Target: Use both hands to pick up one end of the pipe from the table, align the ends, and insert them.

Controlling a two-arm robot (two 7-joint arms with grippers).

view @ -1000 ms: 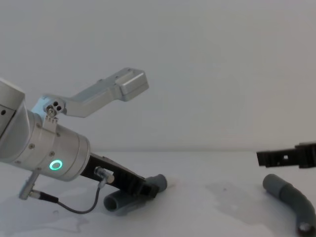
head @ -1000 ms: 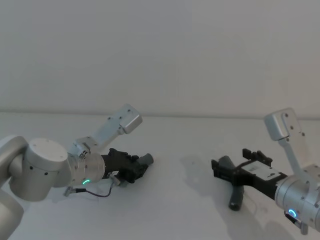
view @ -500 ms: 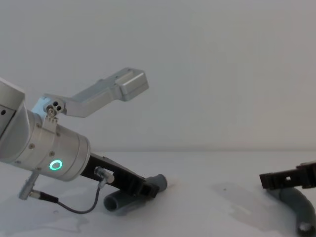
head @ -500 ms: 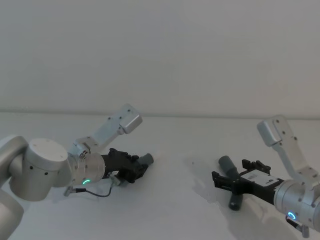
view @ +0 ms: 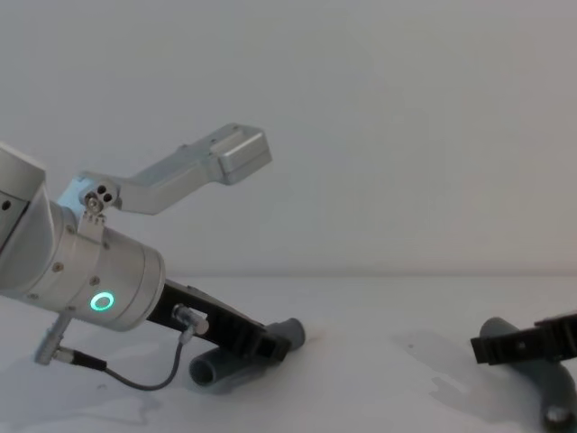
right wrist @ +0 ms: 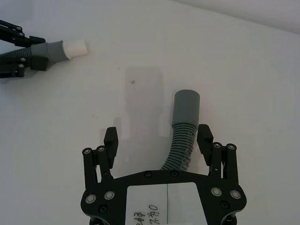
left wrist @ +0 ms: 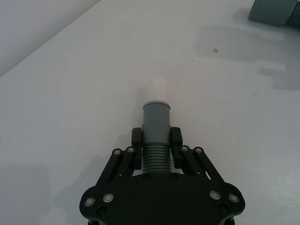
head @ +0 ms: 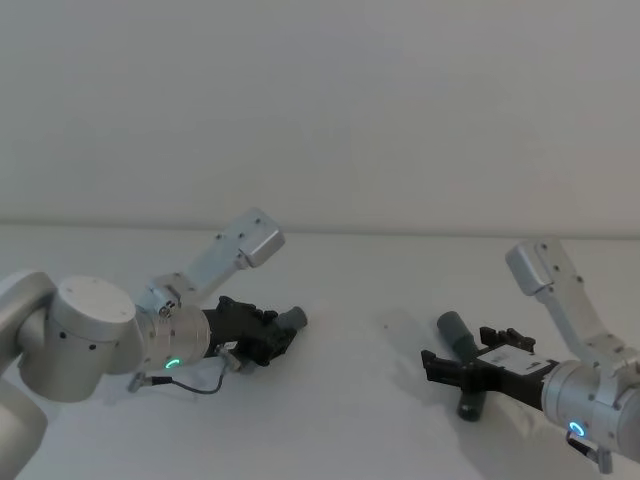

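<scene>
Left gripper (head: 278,337): held low, reaching forward and inward, black fingers closed, green ring lit on silver wrist; right gripper (head: 458,350): held low, pointing inward, fingers spread wide.

Soft, even light fills the scene, bright and without glare. The white surface (head: 350,420) carries only pale, soft-edged shadows: a faint grey patch just left of the right tool (head: 460,348), and another under the left tool (view: 270,347) and its pipe piece (view: 212,370). In the left wrist view the white tip (left wrist: 158,89) nearly melts into the surface. A green ring light (view: 102,301) glows.
</scene>
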